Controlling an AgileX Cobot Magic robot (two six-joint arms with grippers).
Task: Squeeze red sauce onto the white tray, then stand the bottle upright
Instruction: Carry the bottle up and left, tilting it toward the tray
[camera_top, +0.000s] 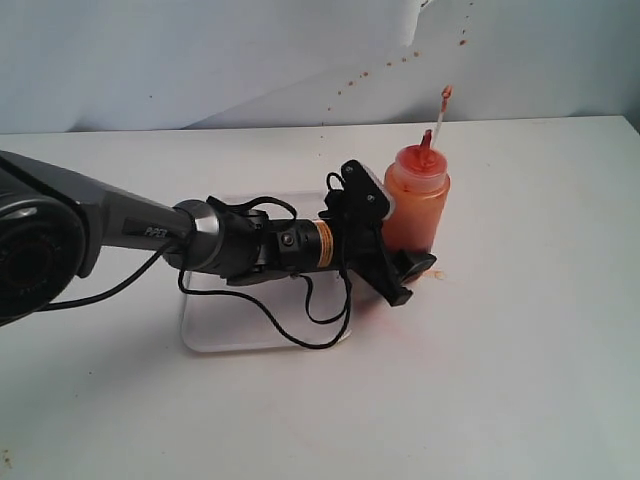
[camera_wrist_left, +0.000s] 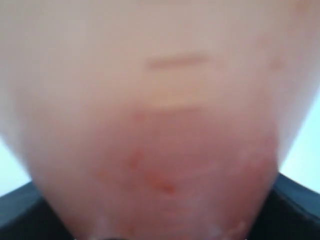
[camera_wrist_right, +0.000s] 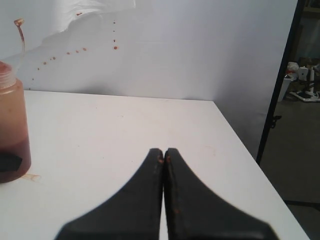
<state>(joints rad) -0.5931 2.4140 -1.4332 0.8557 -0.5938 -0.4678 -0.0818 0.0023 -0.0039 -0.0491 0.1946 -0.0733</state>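
Fig.: L gripper (camera_top: 398, 245) is clamping the bottle (camera_top: 418, 195) low on its body, upright on the table (camera_top: 520, 380) just beside the tray (camera_top: 215, 335). R gripper (camera_wrist_right: 164, 155) is sitting closed, empty. Risk: low grip w/ uncapped nozzle (camera_top: 426, 150) may tip the bottle or spurt off-tray.

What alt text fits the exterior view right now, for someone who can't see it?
An upright, orange-stained squeeze bottle stands on a white table just right of the white tray, with the left gripper clamped around its lower body. Small red specks dot the wall behind.
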